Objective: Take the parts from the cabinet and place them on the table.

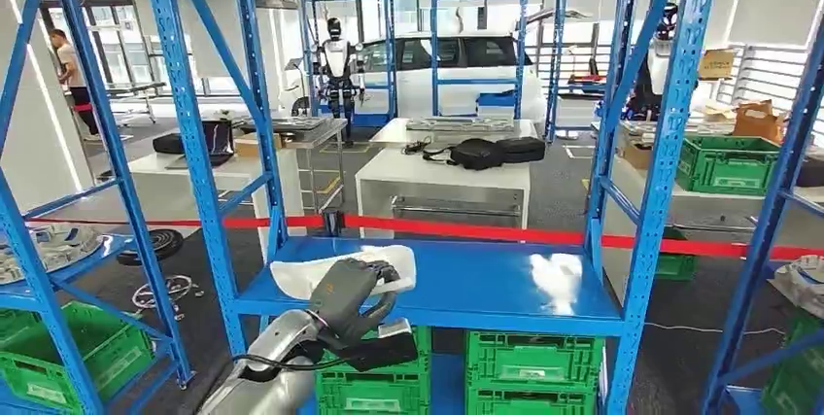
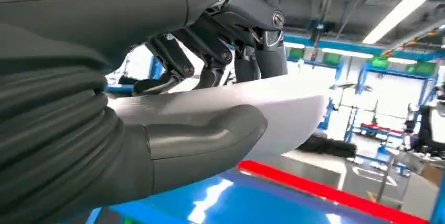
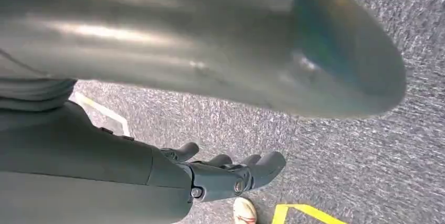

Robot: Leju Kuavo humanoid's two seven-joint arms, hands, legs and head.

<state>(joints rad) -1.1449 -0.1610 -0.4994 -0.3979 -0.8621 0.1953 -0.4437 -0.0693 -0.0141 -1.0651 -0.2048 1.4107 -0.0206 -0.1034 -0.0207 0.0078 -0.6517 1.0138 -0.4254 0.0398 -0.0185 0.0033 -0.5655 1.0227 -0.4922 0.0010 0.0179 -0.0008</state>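
White sheet-metal part (image 1: 340, 270) is held above the blue shelf (image 1: 486, 284) of the cabinet, with the left hand (image 1: 352, 291) clamped on its near edge, thumb (image 2: 210, 137) under it and dark fingers (image 2: 210, 59) over it. The right hand (image 3: 220, 174) hangs above grey carpet (image 3: 341, 156), fingers loosely apart, holding nothing.

No readable text, labels, brands or nos. in any view. Green plastic crates (image 1: 532, 361) under the blue metal shelf (image 1: 486, 291) carry pale label patches, too small to read. Yellow floor tape (image 3: 304, 212) on grey carpet is plain, no lettering.
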